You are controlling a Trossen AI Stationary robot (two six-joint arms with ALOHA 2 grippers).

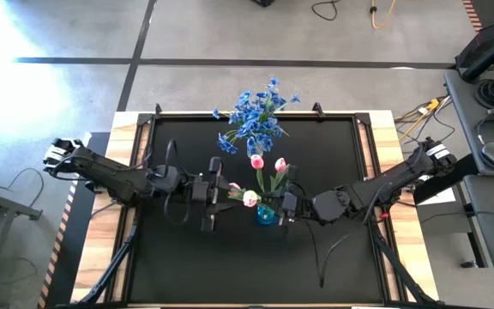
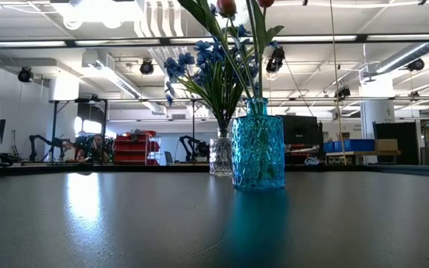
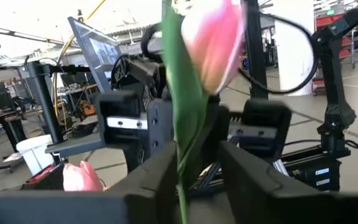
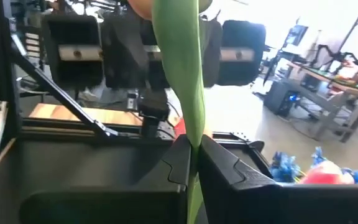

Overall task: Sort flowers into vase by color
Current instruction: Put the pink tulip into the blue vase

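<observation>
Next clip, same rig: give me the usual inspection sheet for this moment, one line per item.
Surface: black mat on a wood-edged table.
Job's things: blue sprays in a clear vase at the far side; tulips in a blue vase mid-table; one more tulip held between the arms.
Clutter: nothing seen.
End effectors: left end effector around the tulip's stem, fingers apart; right end effector shut on that stem.
Cables: arm cables loop over the mat; more on the floor beyond.
Surroundings: workshop with benches, shelving, other robot arms.
</observation>
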